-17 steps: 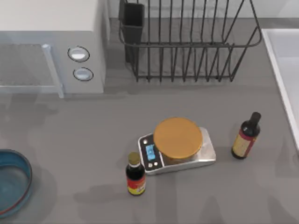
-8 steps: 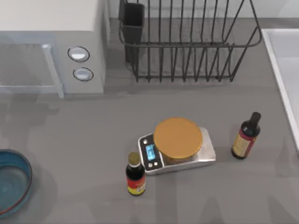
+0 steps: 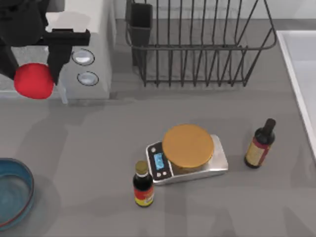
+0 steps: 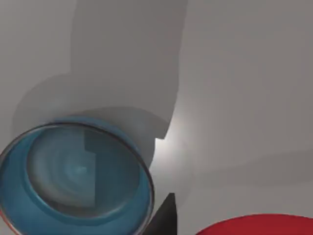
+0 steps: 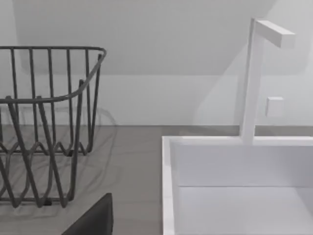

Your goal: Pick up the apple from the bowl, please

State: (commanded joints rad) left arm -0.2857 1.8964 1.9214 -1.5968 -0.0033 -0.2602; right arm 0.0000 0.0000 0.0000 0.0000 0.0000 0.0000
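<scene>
The bright-red apple (image 3: pixel 32 81) hangs high over the microwave's front at the table's far left, and my left gripper (image 3: pixel 30 69) is shut on it, with dark fingers (image 3: pixel 55 61) on both sides. Its red top edge (image 4: pixel 259 225) appears in the left wrist view beside one dark fingertip (image 4: pixel 164 218). The blue bowl (image 3: pixel 30 190) with a reddish rim sits empty at the front left edge, well below the apple. Looking down, the left wrist view shows the bowl (image 4: pixel 127 196) with nothing in it. My right gripper (image 5: pixel 93 220) is parked by the sink.
A white microwave (image 3: pixel 96 29) stands at the back left and a wire dish rack (image 3: pixel 197 44) at the back middle. A scale with an orange-brown disc (image 3: pixel 187 145) and two sauce bottles (image 3: pixel 143 185) (image 3: pixel 259 144) occupy the middle. A white sink (image 3: pixel 301 64) with a faucet (image 5: pixel 254 78) lines the right.
My left arm has come into the top view at the back left, holding the apple up over the microwave. The bowl, scale and bottles have not moved.
</scene>
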